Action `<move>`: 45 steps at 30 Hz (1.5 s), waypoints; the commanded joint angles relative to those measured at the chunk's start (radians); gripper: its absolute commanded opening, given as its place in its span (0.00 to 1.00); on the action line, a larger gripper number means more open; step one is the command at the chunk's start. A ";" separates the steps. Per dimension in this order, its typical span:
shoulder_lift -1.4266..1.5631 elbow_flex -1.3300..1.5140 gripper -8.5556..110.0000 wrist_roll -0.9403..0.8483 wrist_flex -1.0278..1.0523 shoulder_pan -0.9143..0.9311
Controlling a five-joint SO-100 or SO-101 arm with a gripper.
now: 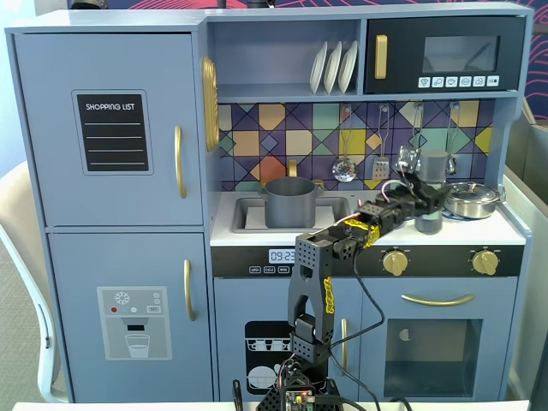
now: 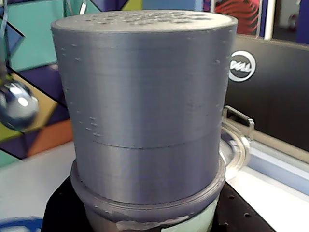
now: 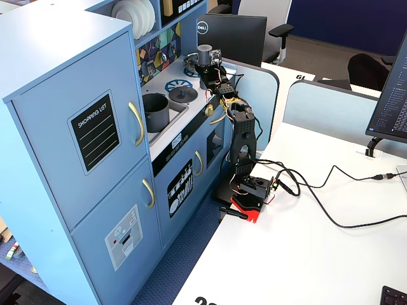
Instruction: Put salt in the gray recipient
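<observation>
The arm is reaching from its base over the toy kitchen's counter [image 1: 501,224], and its end effector [image 1: 431,204] is pinching the salt [image 1: 432,184], a tall gray cylindrical shaker standing upright at the right end of the counter, above the stove knobs [image 1: 395,262]. In the wrist view the salt [image 2: 145,116] is filling most of the frame, its perforated top facing upward and a pale green band showing at its lower edge. A shiny steel pan [image 1: 472,199] is sitting just to the right of the shaker in a fixed view. The gray recipient [image 1: 290,201], a matte pot with two side handles, is resting in the sink [image 1: 248,211] at the counter's left, well apart from the shaker; in another fixed view the gray recipient [image 3: 154,112] is standing beside a flat round lid [image 3: 182,94].
</observation>
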 commanded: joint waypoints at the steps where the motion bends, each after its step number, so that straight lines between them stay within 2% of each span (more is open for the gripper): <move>1: 0.137 -0.238 0.07 0.103 0.129 -0.025; 10: 0.227 -0.399 0.07 0.201 0.376 -0.143; 18: 0.351 -0.377 0.07 0.408 0.635 -0.321; 24: 0.417 -0.379 0.07 0.563 0.755 -0.483; 29: 0.433 -0.379 0.07 0.749 0.779 -0.623; 38: 0.397 -0.379 0.07 1.062 0.693 -0.833; 45: 0.357 -0.396 0.07 1.414 0.644 -0.899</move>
